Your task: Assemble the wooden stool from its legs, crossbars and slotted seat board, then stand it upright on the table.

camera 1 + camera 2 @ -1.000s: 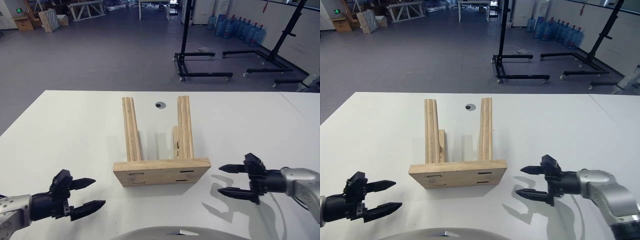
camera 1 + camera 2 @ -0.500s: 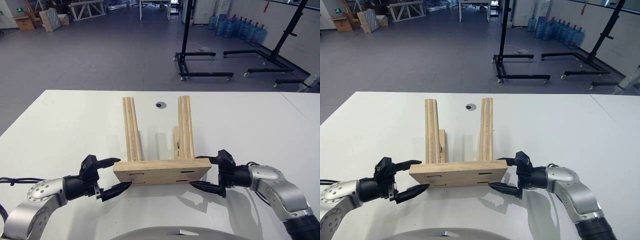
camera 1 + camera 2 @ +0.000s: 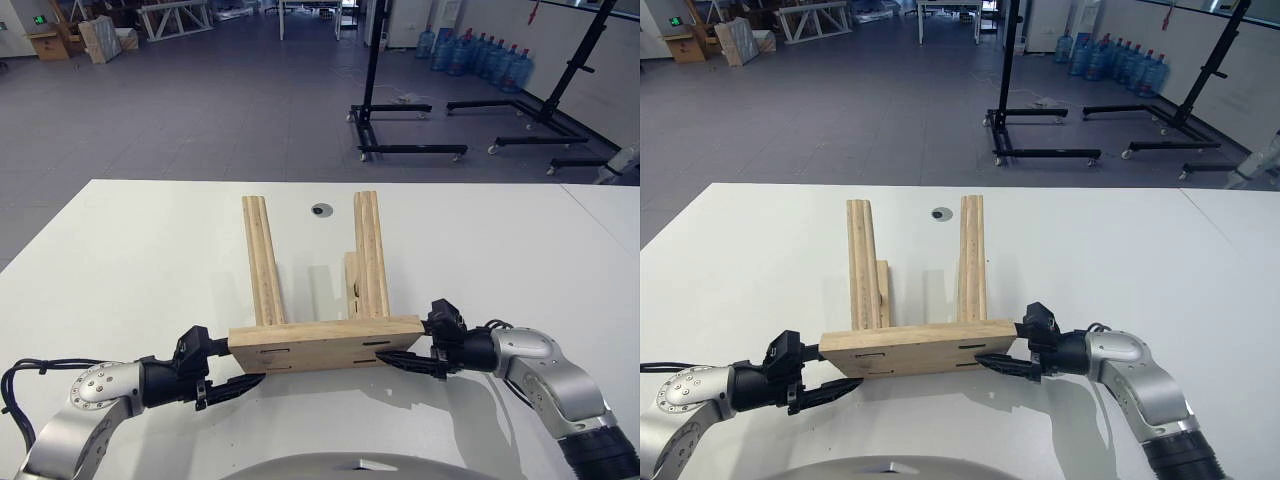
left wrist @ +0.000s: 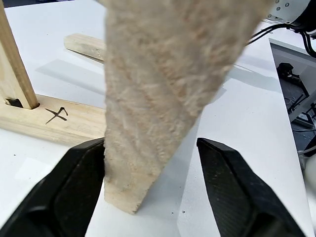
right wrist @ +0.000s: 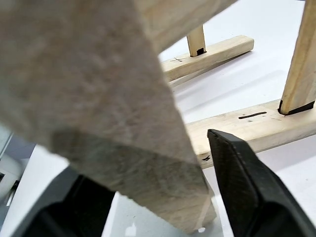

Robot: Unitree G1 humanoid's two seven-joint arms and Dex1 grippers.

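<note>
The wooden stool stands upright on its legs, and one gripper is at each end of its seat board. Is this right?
Not quite. The wooden stool lies on its side, with its legs flat along the table, as the left eye view shows. The left gripper and right gripper are indeed at the ends of its seat board.

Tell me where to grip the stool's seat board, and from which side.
Take the seat board by its two short ends, the left gripper coming in from the left and the right gripper from the right. The board stands on its long edge with the legs lying flat behind it, so both ends are free.
</note>
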